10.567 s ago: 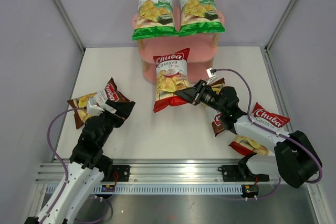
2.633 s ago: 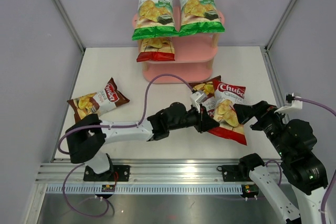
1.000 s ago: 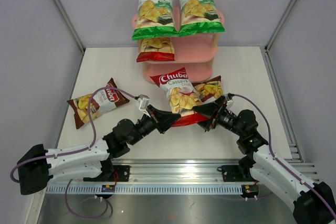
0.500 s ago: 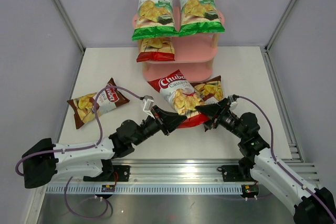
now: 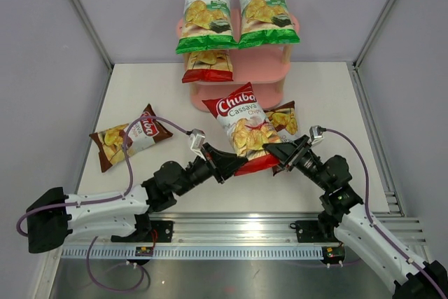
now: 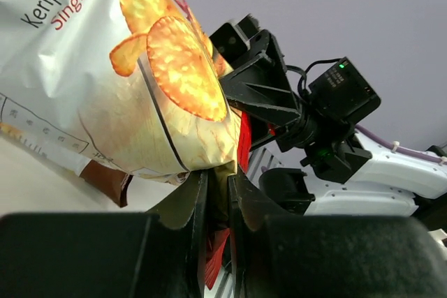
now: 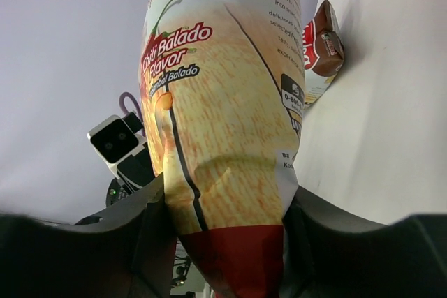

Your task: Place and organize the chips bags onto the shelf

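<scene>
left gripper [image 5: 228, 162] clenches the red chili balado bag [image 5: 245, 120] by its bottom seam; right gripper [image 5: 275, 153] straddles it, grip unclear. that thin pinch may slip, toppling the bag.

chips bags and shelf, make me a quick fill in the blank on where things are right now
The two green bags lie on the shelf's ___ board.
The shelved red bag sits on the ___ board, under them.
The left gripper is shut on the ___ edge of the lifted red bag.
Missing: top; middle; bottom.
</scene>
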Robot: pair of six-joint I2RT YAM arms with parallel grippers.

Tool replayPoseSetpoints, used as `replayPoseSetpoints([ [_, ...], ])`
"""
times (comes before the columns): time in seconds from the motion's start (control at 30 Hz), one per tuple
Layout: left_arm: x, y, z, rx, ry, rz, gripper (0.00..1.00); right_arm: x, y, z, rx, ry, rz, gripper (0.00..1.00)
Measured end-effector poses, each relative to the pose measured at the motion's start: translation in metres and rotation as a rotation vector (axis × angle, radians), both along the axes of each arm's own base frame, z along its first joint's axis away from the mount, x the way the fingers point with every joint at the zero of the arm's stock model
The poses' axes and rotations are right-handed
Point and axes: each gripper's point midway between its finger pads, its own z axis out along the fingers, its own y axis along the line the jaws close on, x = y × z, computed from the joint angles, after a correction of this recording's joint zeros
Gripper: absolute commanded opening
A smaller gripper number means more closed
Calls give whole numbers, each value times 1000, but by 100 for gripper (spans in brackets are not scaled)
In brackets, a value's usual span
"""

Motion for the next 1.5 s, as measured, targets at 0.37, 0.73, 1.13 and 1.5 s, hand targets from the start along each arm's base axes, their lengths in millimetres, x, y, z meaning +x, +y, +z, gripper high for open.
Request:
replayPoseSetpoints([
  [0.37, 4, 16, -14, 96, 4, 61, 50, 22, -9, -9, -80, -54, -121, 0],
  [0.73, 14, 49, -29, 198, 26, 186, 90, 39, -19, -14, -135, -75, -221, 0],
  [1.13, 32, 91, -73, 457, 115, 361, 99, 66, -26, 15, -118, -121, -307, 0],
  [1.5, 32, 100, -88, 526, 136, 374, 99, 109, -33, 45, -98, -154, -364, 0],
])
